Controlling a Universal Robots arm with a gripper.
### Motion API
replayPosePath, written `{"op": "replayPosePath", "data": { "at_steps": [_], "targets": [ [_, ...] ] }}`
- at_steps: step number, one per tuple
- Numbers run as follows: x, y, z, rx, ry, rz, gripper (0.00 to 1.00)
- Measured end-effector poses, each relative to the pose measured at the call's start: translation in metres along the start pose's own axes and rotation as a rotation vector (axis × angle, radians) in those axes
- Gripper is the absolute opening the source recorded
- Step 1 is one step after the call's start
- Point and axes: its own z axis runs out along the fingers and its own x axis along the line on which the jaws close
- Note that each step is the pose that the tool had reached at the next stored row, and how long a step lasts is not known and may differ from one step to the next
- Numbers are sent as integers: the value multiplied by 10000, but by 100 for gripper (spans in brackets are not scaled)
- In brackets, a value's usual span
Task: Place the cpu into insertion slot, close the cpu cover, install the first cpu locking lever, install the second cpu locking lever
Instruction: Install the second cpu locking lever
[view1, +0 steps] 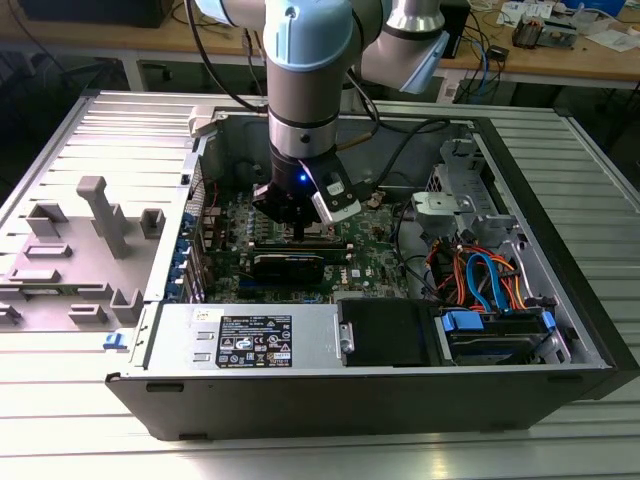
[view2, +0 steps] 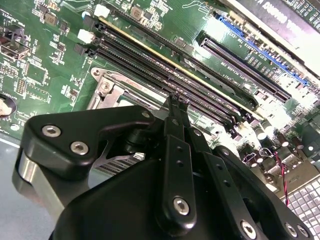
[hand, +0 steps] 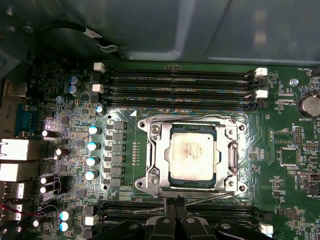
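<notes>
The cpu (hand: 194, 152), a dull silver square, lies flat in the insertion slot (hand: 240, 188) on the green motherboard. The cpu cover (hand: 155, 150), a silver frame, lies down around it. A thin wire locking lever (hand: 210, 196) runs along the socket edge nearest my gripper. My gripper (hand: 175, 201) is shut, and its tips meet right at that lever. I cannot tell whether they pinch it. In the second wrist view the black fingers (view2: 175, 150) reach down beside a socket corner (view2: 112, 92). In the exterior view my gripper (view1: 300, 228) hangs inside the open computer case.
Long black memory slots (hand: 175, 82) flank the socket on the far side and more (hand: 225, 212) lie by my fingers. Blue-topped capacitors (hand: 92, 145) stand beside it. The case holds cables and a drive bay (view1: 480, 280) and a power supply (view1: 260, 340). A grey fixture (view1: 100, 215) stands outside.
</notes>
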Motion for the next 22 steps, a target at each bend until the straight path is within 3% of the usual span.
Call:
{"op": "replayPosePath", "data": {
  "at_steps": [9, 12, 13, 14, 18, 22],
  "targets": [
    [-1, 0, 1, -17, 26, 1, 11],
    [-11, 0, 2, -134, 226, -6, 11],
    [-19, -3, 6, -161, 346, -15, 11],
    [-20, -5, 20, -164, 369, -15, 11],
    [-21, -13, 55, -189, 376, -18, 11],
    [-19, -35, 56, -327, 370, -25, 11]
  ]
}}
